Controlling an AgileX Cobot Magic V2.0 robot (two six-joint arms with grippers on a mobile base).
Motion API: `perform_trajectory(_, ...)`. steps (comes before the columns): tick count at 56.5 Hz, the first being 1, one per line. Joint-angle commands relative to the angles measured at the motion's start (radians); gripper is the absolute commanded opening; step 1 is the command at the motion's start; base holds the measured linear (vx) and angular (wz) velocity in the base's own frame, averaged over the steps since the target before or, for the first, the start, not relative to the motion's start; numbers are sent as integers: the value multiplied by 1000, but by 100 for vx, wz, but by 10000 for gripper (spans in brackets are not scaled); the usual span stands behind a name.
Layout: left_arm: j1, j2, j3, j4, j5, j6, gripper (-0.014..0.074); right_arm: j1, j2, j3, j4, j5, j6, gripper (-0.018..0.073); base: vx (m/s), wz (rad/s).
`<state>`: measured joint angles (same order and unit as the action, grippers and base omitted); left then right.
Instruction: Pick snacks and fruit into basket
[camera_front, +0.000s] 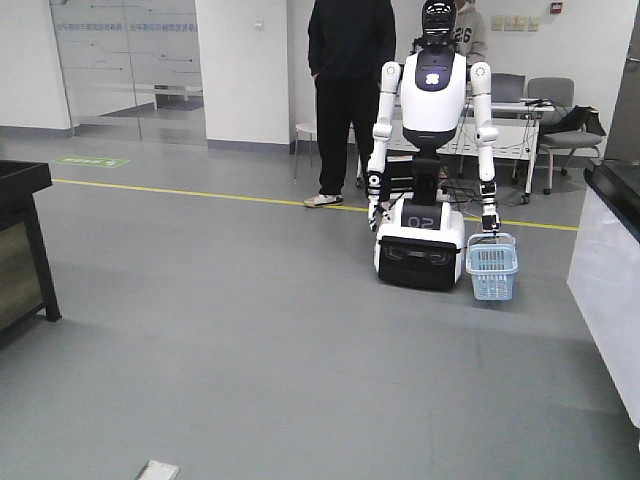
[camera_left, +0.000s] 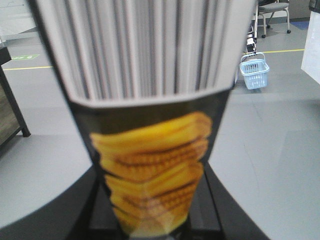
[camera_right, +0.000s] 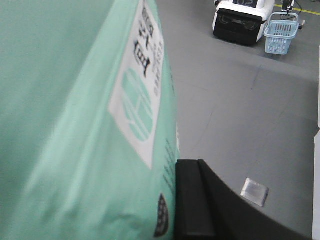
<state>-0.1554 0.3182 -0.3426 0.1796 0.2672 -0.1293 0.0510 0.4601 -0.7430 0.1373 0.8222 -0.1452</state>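
Observation:
A snack pack (camera_left: 150, 150), black with pictured yellow biscuits and a grey-striped top, stands upright in my left gripper (camera_left: 152, 222), which is shut on its lower end. My right gripper (camera_right: 125, 215) is shut on a mint-green snack pack (camera_right: 75, 125) with a white label. Only its right black finger (camera_right: 195, 200) shows. The pale blue basket (camera_front: 492, 268) stands on the floor several steps ahead, its handle at the hand of a white humanoid robot (camera_front: 432, 120). The same basket (camera_left: 254, 73) shows small in the left wrist view, and the basket (camera_right: 280, 36) shows again in the right wrist view. The fruit is out of view.
A person in black (camera_front: 348, 90) stands behind the humanoid. A black shelf unit (camera_front: 20, 250) is at the left and a white counter (camera_front: 608, 290) at the right. Grey chairs (camera_front: 560, 130) and a table line the back wall. A small metal plate (camera_right: 254, 192) lies on the floor.

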Motion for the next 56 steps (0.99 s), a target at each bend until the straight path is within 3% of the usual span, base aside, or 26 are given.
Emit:
perform_trajectory(1,-1,6,-36,3,-97,-2,11,2,6,-26,2,-86,0,-8,54,-10)
perform_trajectory(56,-1,7,-36,3,-97,-2,11,2,3,-26,2,-75,0,-8,60,-17)
